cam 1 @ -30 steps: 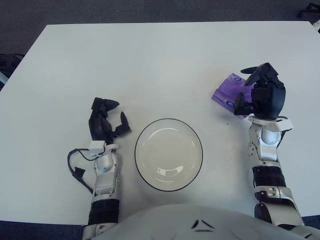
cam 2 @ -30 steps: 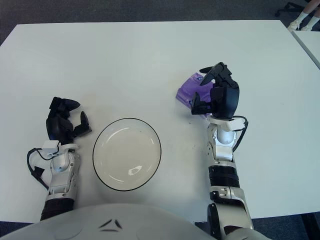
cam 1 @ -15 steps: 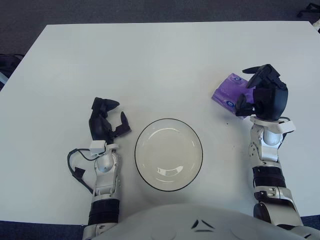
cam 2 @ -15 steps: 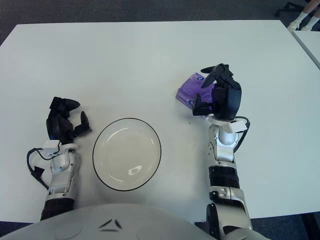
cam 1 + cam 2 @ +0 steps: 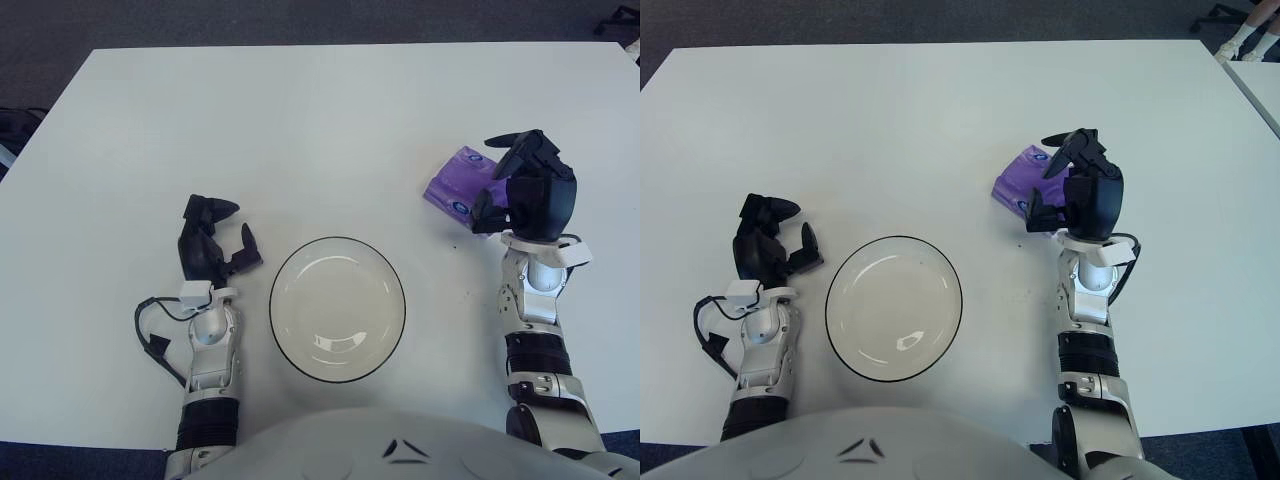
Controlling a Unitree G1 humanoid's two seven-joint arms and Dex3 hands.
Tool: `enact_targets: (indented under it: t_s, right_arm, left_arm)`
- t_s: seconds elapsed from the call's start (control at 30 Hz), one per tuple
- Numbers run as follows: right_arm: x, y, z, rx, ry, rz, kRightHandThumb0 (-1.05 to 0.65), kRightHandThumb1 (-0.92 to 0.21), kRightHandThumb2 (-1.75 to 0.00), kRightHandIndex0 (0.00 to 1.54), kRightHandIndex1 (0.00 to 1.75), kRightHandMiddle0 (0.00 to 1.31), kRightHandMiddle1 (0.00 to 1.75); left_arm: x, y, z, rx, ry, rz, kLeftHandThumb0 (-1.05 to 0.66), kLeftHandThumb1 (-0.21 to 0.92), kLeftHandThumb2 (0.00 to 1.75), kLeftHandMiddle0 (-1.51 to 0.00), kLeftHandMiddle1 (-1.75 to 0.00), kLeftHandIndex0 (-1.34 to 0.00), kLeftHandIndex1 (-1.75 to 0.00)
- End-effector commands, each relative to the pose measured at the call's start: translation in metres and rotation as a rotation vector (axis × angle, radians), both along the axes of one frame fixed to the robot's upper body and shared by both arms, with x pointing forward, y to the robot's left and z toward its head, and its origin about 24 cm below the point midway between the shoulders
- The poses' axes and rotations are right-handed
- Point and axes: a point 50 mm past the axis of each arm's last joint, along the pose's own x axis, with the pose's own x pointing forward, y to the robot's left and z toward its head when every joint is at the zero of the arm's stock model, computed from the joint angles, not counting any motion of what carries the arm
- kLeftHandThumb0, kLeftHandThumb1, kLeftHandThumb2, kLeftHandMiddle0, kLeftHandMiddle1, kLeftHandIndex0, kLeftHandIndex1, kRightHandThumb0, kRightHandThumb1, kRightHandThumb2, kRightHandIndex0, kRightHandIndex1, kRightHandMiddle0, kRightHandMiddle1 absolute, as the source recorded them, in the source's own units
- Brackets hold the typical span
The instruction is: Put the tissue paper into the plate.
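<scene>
Plate (image 5: 337, 308) alone on table (image 5: 300, 120), nothing between it and tissue pack (image 5: 458, 180). Right hand (image 5: 527, 190) over pack, fingers spread, barely shifted since. Left hand (image 5: 212, 243) left of plate, fingers loosely open.

Over the last second my right hand (image 5: 527, 192) has shifted slightly to the right and a little toward me, ending over the near right edge of the purple tissue paper (image 5: 455, 183). In the last half second it barely moved.
</scene>
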Motion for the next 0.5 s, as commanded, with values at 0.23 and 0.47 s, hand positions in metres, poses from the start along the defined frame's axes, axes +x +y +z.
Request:
enact_targets:
  t_s: [0.23,0.47]
  right_arm:
    - [-0.0031,-0.0052,0.0009,0.02,-0.015,-0.013,0.0,0.1,-1.75,0.89,1.63,0.77,1.75]
    - [-0.0034,-0.0063,0.0011,0.02,-0.015,-0.013,0.0,0.1,-1.75,0.89,1.63,0.77,1.75]
  left_arm:
    - [-0.0166,-0.0001,-0.0274,-0.017,0.151,0.012,-0.01,0.2,1.45,-0.69,-1.71,-0.49,-1.75]
    - [-0.017,-0.0012,-0.0278,-0.01,0.155,0.01,-0.01,0.21,1.46,-0.67,-1.74,-0.48,-1.75]
